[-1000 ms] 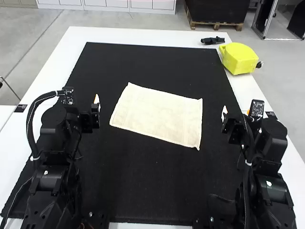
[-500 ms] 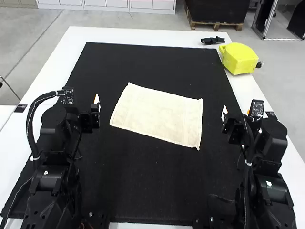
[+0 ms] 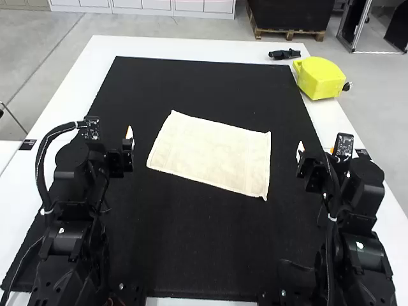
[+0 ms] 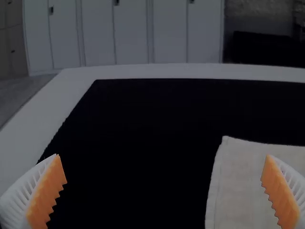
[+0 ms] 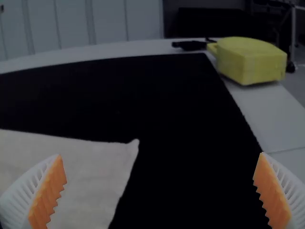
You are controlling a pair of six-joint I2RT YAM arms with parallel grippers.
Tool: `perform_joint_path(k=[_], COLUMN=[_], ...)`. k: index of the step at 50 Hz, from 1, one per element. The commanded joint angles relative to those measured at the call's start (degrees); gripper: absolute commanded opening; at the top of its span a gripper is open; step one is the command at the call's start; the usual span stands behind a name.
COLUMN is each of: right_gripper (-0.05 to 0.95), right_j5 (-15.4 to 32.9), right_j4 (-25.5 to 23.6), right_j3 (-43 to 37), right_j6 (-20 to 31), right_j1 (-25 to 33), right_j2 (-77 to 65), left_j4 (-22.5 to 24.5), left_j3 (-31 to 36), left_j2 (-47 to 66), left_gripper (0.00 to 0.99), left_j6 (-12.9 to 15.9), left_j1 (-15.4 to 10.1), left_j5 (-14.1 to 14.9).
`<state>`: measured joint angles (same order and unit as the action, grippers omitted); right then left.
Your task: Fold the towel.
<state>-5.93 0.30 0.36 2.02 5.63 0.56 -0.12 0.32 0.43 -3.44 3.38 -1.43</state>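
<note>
A cream towel lies flat on the black mat, turned slightly, between the two arms. My left gripper is held a little to the left of it, and my right gripper a little to its right; neither touches the cloth. In the left wrist view the left gripper has its fingers wide apart, with part of the towel beyond one finger. The right gripper also stands wide open in the right wrist view, where a towel corner shows between its fingers.
The black mat covers most of the white table. A yellow tape-measure-like object sits at the far right edge, with a small black item beside it near the back edge.
</note>
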Motion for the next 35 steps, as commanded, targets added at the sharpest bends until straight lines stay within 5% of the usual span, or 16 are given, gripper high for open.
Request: perform_joint_path(k=[1, 15, 20, 25, 32, 35], right_gripper=[0.91, 0.91, 0.91, 0.91, 0.91, 0.91], right_j5=[0.4, 0.4, 0.31, 0.48, 3.12, 4.09], right_j4=[-0.38, 1.55, 1.81, 2.52, 8.14, 10.87], right_j3=[-0.27, -0.27, -0.27, -0.18, -0.27, -0.18], right_j6=[-3.08, 0.53, 0.53, 0.44, -0.35, 0.97], right_j1=[-0.44, -0.35, -0.09, -0.09, 0.0, 0.0], right_j2=[-0.47, -0.56, -0.56, -0.47, -0.56, -0.56], left_j4=[0.91, 5.92, 4.25, 4.95, 10.75, 13.3], left_j3=[-0.23, -0.23, -0.23, -0.23, -0.14, -0.14], left_j2=[-0.6, -0.6, -0.6, -0.6, -0.6, -0.6], left_gripper=[0.964, 0.966, 0.966, 0.966, 0.966, 0.966], left_j6=[1.6, 4.32, 4.59, 9.68, 12.14, 12.23], left_j1=[-0.3, -0.04, -0.04, -0.04, -0.12, -0.04], left_j5=[0.9, 0.82, 0.9, 0.46, -8.5, -10.08])
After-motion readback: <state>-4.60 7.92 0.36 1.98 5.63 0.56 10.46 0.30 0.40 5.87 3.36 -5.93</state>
